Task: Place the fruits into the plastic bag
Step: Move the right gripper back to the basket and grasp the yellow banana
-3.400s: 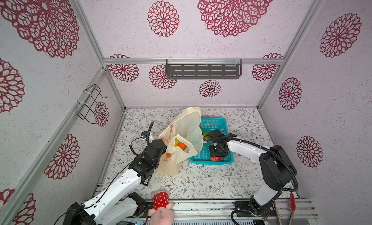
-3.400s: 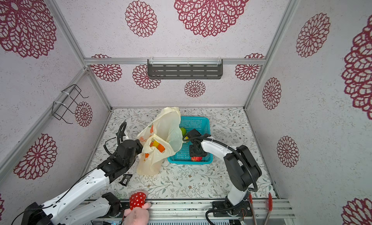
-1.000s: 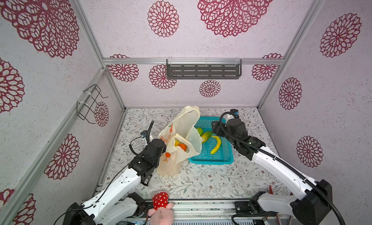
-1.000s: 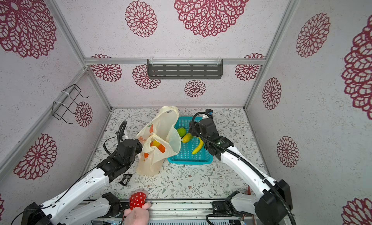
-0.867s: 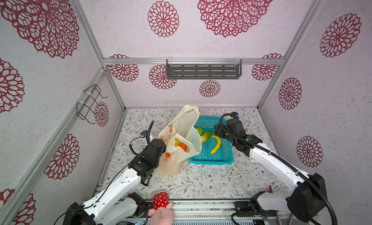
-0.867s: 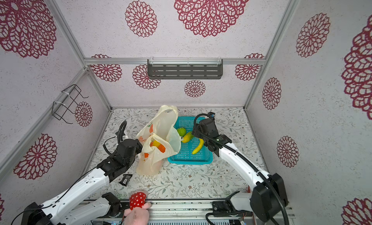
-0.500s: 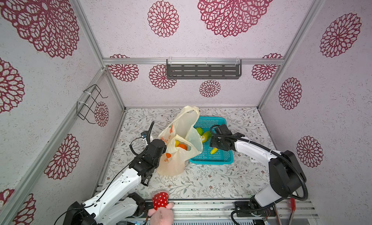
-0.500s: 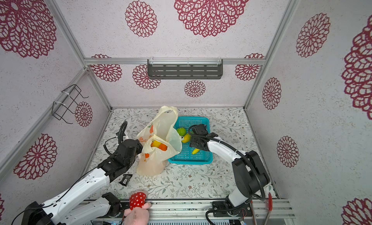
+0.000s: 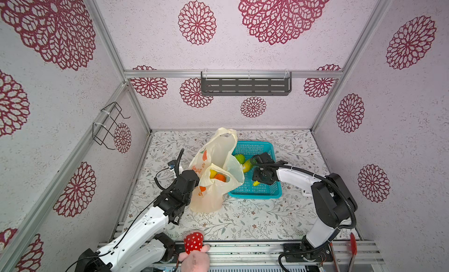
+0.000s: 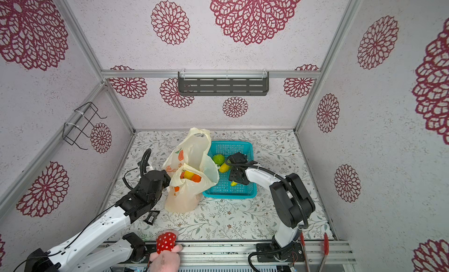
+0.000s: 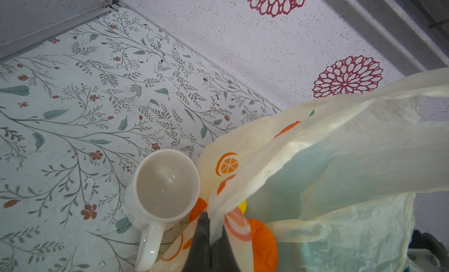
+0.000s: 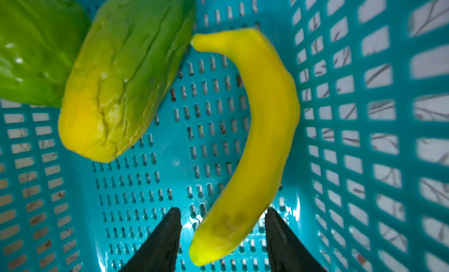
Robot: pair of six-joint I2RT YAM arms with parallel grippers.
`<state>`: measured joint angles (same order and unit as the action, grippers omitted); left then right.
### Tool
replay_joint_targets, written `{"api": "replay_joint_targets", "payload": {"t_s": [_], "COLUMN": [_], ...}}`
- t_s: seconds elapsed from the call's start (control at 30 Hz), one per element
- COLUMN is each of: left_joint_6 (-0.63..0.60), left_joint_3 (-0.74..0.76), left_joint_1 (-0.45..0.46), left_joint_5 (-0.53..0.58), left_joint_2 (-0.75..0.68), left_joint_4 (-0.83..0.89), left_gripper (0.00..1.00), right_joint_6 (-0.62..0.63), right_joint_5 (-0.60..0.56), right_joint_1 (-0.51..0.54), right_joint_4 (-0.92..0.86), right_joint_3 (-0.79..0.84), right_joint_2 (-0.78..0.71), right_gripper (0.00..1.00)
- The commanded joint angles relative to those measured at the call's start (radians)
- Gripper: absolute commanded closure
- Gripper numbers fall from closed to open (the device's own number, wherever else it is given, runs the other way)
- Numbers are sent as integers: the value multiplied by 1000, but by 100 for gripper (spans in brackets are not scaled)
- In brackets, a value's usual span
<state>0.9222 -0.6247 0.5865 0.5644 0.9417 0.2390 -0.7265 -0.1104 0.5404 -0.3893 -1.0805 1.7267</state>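
Note:
The pale-yellow plastic bag [image 9: 213, 193] [image 10: 184, 195] stands open left of the teal basket [image 9: 257, 196]. My left gripper [image 11: 211, 217] is shut on the bag's rim [image 11: 340, 142]. An orange [image 9: 220, 178] [image 11: 264, 241] and a yellow round fruit [image 9: 213, 173] lie inside the bag. In the basket [image 12: 364, 112] lie a banana [image 12: 264, 127], a green-yellow fruit [image 12: 121, 83] [image 9: 247, 165] and a green one [image 12: 31, 47] [image 9: 239, 158]. My right gripper [image 12: 222, 214] [image 9: 263, 177] is low in the basket. It is open, its fingers either side of the banana's end with gaps.
A white mug [image 11: 167, 183] stands against the bag by my left gripper. A red white-dotted plush toy [image 9: 193, 242] sits at the front rail. A small black object [image 10: 151, 217] lies under the left arm. Red tongs [image 9: 352, 246] rest at the front right.
My right arm has moved across to the banana, and its jaws have widened slightly. The left arm and the bag have not moved.

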Motion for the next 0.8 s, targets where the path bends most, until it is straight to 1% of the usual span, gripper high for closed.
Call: {"api": "replay_joint_targets", "payload": {"t_s": [0.0,0.03,0.13,0.17,0.3,0.37,0.47,0.53,0.6,0.77], "left_joint_6": [20,22,31,32,33,33,36,34,32,33], "left_joint_3": [10,10,11,11,13,13,13,13,13,14], "left_joint_1": [3,3,3,3,3,3,3,4,4,6], "left_joint_5": [22,22,20,19,18,17,15,10,5,-2], "left_joint_2": [-12,-11,-11,-11,-9,-7,-1,5,11,22], "left_joint_4": [-3,-4,-4,-3,-3,-4,-12,-17,-26,-37], "left_gripper": [100,100,100,100,100,100,100,100,100,100], "right_joint_6": [-11,-12,-14,-17,-11,-10,-14,8,54,164], "right_joint_5": [-11,-9,-4,-4,-19,-23,-49,-81,-111,-190], "right_joint_1": [0,0,1,1,1,2,14,35,72,179], "right_joint_4": [19,24,35,38,58,83,134,176,226,317], "right_joint_3": [-19,-16,1,7,27,43,67,74,83,99], "right_joint_2": [9,14,18,14,-38,-81,-180,-247,-315,-424], "right_gripper": [50,51,60,65,80,85,85,85,85,83]}}
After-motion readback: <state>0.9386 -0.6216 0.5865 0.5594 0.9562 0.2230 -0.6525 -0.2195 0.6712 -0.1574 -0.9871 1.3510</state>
